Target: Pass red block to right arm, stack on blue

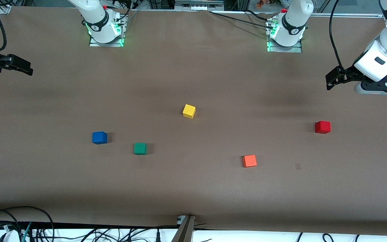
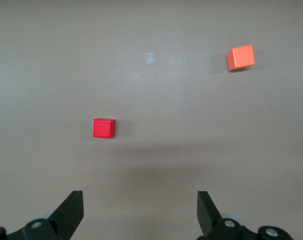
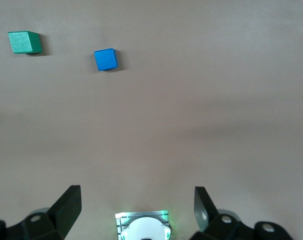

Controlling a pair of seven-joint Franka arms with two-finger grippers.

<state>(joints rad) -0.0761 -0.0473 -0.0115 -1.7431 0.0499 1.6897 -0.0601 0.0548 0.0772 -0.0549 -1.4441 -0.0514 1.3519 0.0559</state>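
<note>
Black fingers [image 2: 71, 212] of the left gripper [image 1: 331, 80] stand wide apart and hold nothing, the gripper hanging high over the left arm's end of the table [image 1: 193, 188], with the red block [image 1: 323, 127] on the brown paper below it (an orange block [image 1: 249, 161] lies nearer the camera). The right gripper [image 1: 25, 69] is likewise spread wide and empty, up over the right arm's end. The blue block [image 1: 99, 137] sits toward that end, just beside a green block [image 1: 140, 148], well apart from the red one.
</note>
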